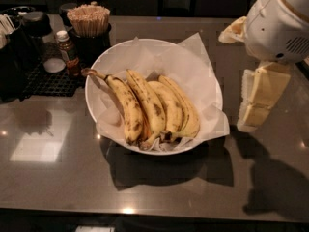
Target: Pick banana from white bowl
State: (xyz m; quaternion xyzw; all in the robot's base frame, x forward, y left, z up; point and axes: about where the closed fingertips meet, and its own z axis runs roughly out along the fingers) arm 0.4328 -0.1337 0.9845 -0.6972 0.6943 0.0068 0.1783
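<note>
The white bowl (108, 64), lined with crinkled white paper, stands mid-table and holds several speckled yellow bananas side by side. The banana (126, 108) with the long thin brown stem lies leftmost, its stem reaching over the bowl's left rim. My gripper (236, 79) hangs at the right of the bowl, above the table and just off the rim. Its cream fingers (260, 95) stand apart and hold nothing. The gripper is open and touches neither the bowl nor any banana.
A dark cup of wooden stir sticks (89, 21) and a small brown sauce bottle (69, 53) stand behind the bowl on the left, by a black mat (43, 81) with dark containers. The table's front edge runs along the bottom.
</note>
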